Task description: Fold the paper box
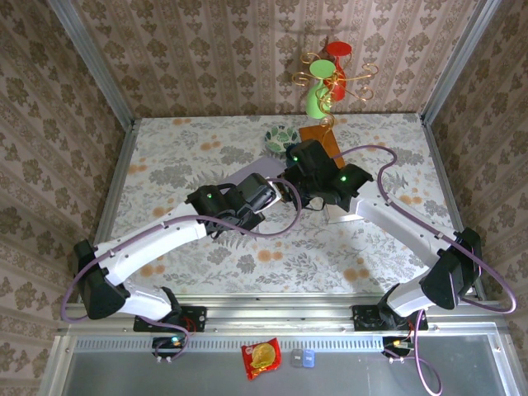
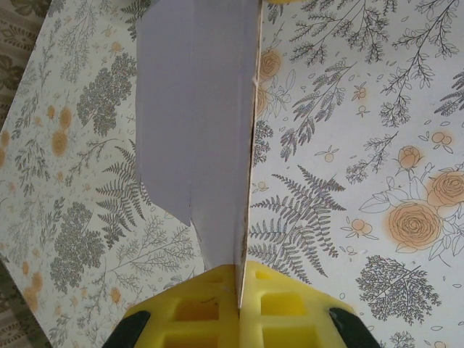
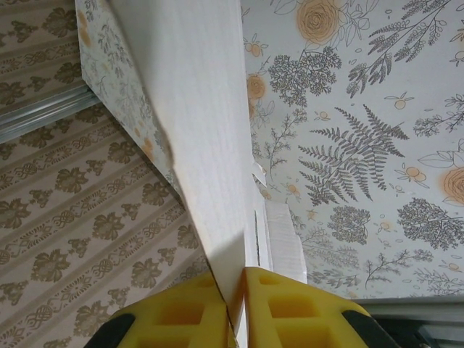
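With the left claw and the right claw each pinching a panel of the paper box, we should bend slowly along the crease — no tugging.

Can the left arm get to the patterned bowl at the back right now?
Probably not: the left gripper is shut on the paper box, as is the right gripper, and the right arm crowds the bowl.
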